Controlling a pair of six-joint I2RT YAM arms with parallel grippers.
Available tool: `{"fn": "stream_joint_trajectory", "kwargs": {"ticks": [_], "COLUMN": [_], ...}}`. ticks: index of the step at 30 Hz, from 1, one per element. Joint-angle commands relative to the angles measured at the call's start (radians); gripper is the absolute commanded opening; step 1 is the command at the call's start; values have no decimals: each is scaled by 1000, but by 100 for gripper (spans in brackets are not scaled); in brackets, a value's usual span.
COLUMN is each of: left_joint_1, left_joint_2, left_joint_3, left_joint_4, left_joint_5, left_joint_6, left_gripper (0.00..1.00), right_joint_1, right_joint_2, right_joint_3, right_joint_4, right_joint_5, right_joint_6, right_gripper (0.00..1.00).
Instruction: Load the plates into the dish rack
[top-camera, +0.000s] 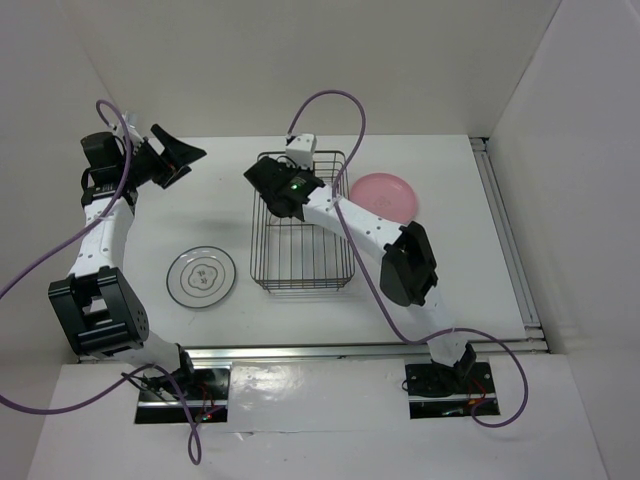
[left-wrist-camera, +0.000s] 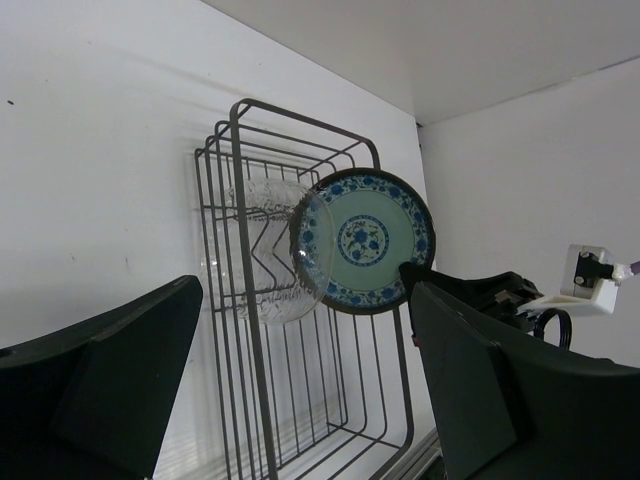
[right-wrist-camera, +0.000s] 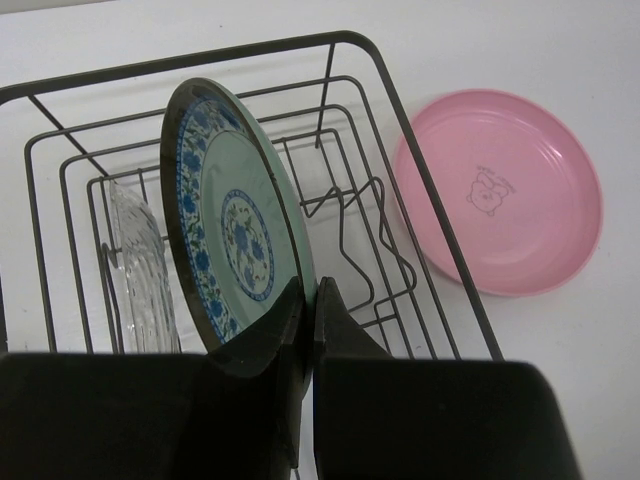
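My right gripper (right-wrist-camera: 310, 300) is shut on the upper edge of the small teal-blue patterned plate (right-wrist-camera: 235, 225). It holds the plate on edge inside the dark wire dish rack (right-wrist-camera: 120, 74). The small clear wavy glass plate (right-wrist-camera: 140, 270) stands upright in the rack just left of it. Both plates show in the left wrist view, the glass one in front of the teal one. The pink plate (top-camera: 385, 197) lies flat on the table right of the rack (top-camera: 305, 288). The clear ringed plate (top-camera: 201, 277) lies flat left of it. My left gripper (top-camera: 175, 155) is open, empty and raised at the far left.
White walls close in the table at the back and on both sides. A metal rail (top-camera: 505, 230) runs along the table's right edge. My right arm (top-camera: 375, 235) reaches over the rack's right side.
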Motion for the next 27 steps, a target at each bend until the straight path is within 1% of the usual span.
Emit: {"fn": "stream_joint_trajectory", "kwargs": {"ticks": [1,10,12,16,19,23,24,25,27], "left_joint_1": [4,4,4,4,4,4,4,4,4], "left_joint_2": [-25,-25,-25,-25,-25,-25,-25,-25,-25], "left_joint_3": [8,8,8,8,8,8,8,8,8], "left_joint_4": [53,53,62,62,62,62,62,62,62], "left_joint_5": [27,36,36,36,36,46,46,46,46], "left_joint_6": [-15,-15,-15,-15,-15,-15,-15,-15,-15], "left_gripper": [100,100,100,100,100,100,100,100,100], "right_joint_1": [4,4,4,4,4,4,4,4,4], "right_joint_2": [12,41,41,41,41,51,51,51,51], "right_joint_3": [48,48,58,58,58,67,67,67,76], "right_joint_4": [6,15,15,24,24,24,33,34,34], "right_joint_5": [37,27,27,18,18,7,-3,-3,-3], "right_joint_6": [18,18,18,18,18,9,9,0,0], "right_gripper": [0,1,5,16,18,20,24,24,29]}}
